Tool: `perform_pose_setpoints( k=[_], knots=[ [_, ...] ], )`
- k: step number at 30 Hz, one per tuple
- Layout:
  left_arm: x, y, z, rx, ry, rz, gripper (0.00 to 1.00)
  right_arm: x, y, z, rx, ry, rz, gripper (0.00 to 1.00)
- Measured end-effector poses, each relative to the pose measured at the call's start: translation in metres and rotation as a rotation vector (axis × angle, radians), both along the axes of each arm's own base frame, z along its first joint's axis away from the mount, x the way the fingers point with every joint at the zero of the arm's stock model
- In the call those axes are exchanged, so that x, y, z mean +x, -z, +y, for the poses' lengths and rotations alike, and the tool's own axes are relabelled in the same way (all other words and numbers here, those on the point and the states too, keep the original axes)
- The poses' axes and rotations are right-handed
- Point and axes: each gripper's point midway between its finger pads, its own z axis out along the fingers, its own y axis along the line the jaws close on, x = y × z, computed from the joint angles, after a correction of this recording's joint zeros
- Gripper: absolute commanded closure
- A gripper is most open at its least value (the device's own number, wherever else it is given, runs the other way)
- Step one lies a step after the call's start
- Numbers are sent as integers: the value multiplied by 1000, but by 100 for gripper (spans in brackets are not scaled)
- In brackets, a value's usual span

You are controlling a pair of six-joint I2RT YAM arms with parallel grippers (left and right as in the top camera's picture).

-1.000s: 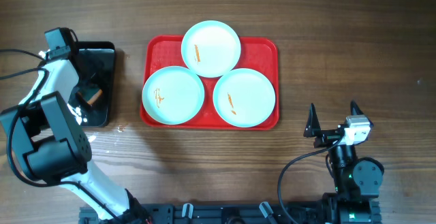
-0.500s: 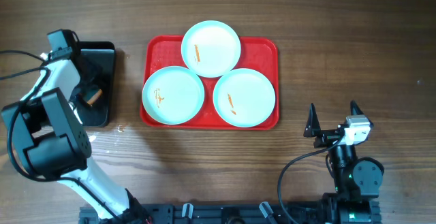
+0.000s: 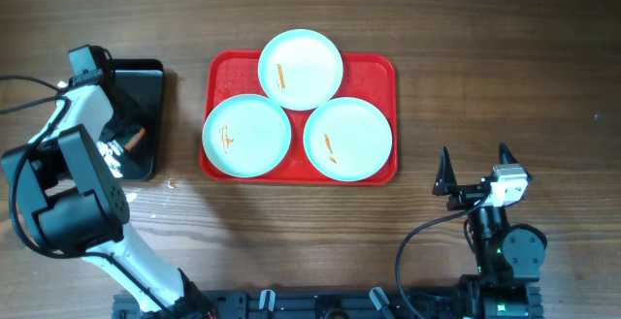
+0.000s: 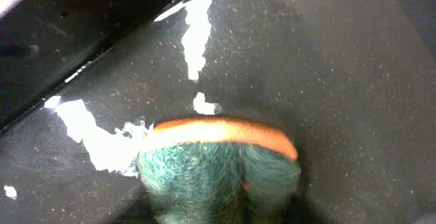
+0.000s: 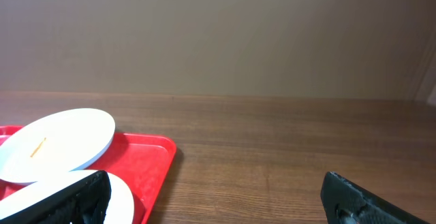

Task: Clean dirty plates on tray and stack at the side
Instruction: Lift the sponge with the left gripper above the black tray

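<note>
Three pale plates lie on the red tray: one at the back, one front left, one front right, each with small orange smears. My left gripper is down inside the black bin, shut on a sponge. The left wrist view shows the sponge, green scouring side with an orange layer, arched and squeezed; the fingers are hidden. My right gripper stands open near the table's front right, with nothing between its fingers. It faces bare table and the wall, with the tray and two plates off to the left.
The black bin's floor is wet, with white shiny patches. A small wet spot lies on the wood just in front of the bin. Bare wooden table stretches right of the tray.
My left gripper has closed in on the sponge in the bin, and the sponge looks narrower from above. The right arm, plates and tray have not moved.
</note>
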Motion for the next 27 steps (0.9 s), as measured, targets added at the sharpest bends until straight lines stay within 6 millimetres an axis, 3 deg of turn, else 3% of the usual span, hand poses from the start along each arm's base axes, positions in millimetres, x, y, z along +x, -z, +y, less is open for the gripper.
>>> perform_pose_setpoints(
  k=[2,6,7,8,9,10,15,20,21,22,24,26,27],
  knots=[
    [0,0,-1,-5,3,0,95,0,0,0,0,0,0,0],
    [2,0,-1,-5,6,-6,96,0,0,0,0,0,0,0],
    [2,0,-1,-5,6,-7,75,0,0,0,0,0,0,0],
    [2,0,-1,-6,6,-6,35,0,0,0,0,0,0,0],
    [1,0,-1,-6,7,-4,4,0,0,0,0,0,0,0],
    [0,1,-2,-8,7,1,0,0,0,0,0,0,0,0],
    [-7,0,-3,-17,0,22,0,0,0,0,0,0,0,0],
    [-18,-1,-13,-68,10,60,12,0,0,0,0,0,0,0],
    [-18,0,-18,-91,15,61,17,0,0,0,0,1,0,0],
    [-19,2,-24,-130,26,60,32,0,0,0,0,0,0,0],
    [-21,3,-35,-190,34,63,49,0,0,0,0,1,0,0],
    [-25,3,-40,-213,37,76,59,0,0,0,0,1,0,0],
    [-25,3,-41,-220,44,78,71,0,0,0,0,0,0,0]
  ],
)
